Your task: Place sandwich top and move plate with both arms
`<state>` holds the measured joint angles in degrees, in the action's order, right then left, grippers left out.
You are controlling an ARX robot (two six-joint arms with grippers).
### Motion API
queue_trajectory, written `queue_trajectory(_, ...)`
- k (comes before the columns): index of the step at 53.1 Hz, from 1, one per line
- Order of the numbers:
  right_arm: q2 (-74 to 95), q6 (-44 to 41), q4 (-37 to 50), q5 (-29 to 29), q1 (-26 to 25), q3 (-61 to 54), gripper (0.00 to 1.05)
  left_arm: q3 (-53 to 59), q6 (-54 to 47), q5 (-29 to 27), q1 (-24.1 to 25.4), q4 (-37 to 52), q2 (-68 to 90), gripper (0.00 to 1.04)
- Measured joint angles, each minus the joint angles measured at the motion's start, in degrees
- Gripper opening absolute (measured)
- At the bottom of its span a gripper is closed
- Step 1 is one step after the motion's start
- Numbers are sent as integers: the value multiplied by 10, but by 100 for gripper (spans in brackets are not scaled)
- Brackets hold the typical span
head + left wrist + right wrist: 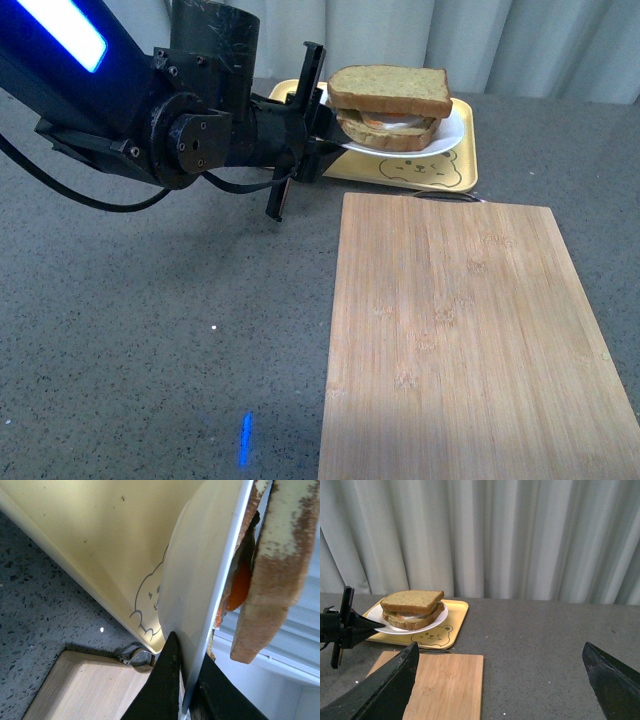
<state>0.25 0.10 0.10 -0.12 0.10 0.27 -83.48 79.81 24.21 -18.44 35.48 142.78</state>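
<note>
Brown square bread top (390,90) sits on the sandwich on the round white plate (455,132) over the yellow tray (450,175); left fingers (167,680) pinch its rim, so the wide-open right fingers (390,685) should grab next.

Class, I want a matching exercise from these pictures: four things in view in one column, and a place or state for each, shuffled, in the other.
Column one:
1 sandwich top
2 plate
3 tray
4 cutting board

Column two:
A bare, nearest the robot
B rim pinched by the left gripper
C topmost layer of the sandwich
D yellow, with a bear drawing

Pairs: 1-C, 2-B, 3-D, 4-A
</note>
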Motion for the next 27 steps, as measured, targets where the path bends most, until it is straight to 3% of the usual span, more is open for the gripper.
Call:
queue_trajectory(13, 0, 0, 0, 0, 0, 0, 95, 0, 2, 14, 3, 30, 4, 4)
queue_trajectory(27, 0, 0, 0, 0, 0, 0, 95, -5, 2, 20, 4, 36, 4, 45)
